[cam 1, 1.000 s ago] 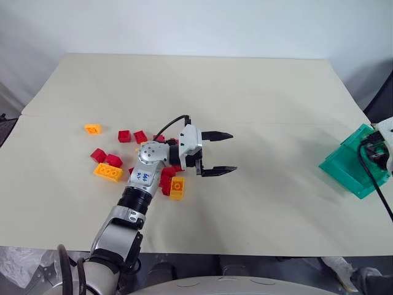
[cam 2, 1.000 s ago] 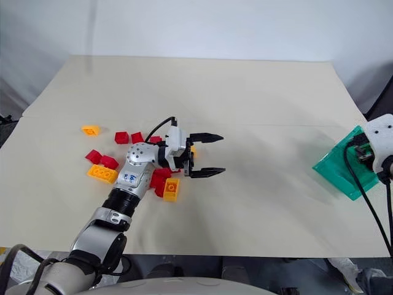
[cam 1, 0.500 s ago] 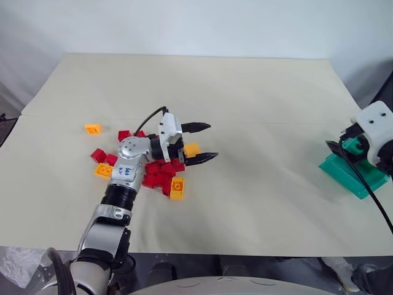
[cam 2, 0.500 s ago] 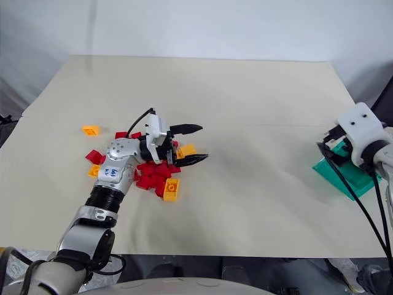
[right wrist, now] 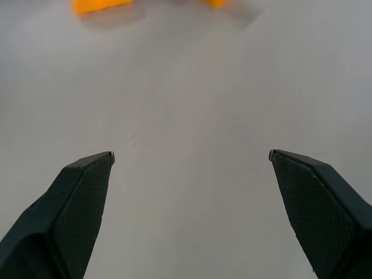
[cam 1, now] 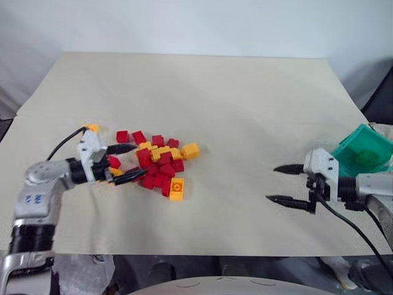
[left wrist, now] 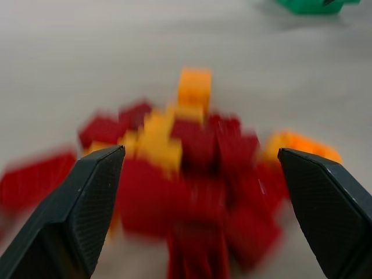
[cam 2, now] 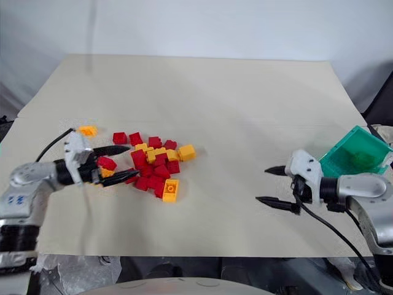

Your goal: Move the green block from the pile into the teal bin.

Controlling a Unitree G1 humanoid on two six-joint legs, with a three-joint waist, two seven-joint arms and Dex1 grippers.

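Task looks done: green block (cam 2: 356,158) appears to sit inside teal bin (cam 2: 354,151) (dark green shape, blurred). Right gripper (cam 2: 274,185) hangs beside the bin, fingers apart, empty. Left gripper (cam 2: 120,163), far from the bin at the pile (cam 2: 155,165), fingers apart.

The counter (cam 1: 245,104) is covered with a matt, cream, paper-like sheet, smooth apart from a faint crease across its middle. The pile (cam 1: 161,166) is of hard, glossy plastic bricks in red and yellow-orange, with moulded studs on top. The teal bin (cam 1: 363,150) is translucent plastic with a slight sheen on its walls. The left tool (cam 1: 126,162) and the right tool (cam 1: 284,183) have matt black plastic fingers (right wrist: 81,203), finely textured on the inner faces, fixed to smooth white plastic housings.
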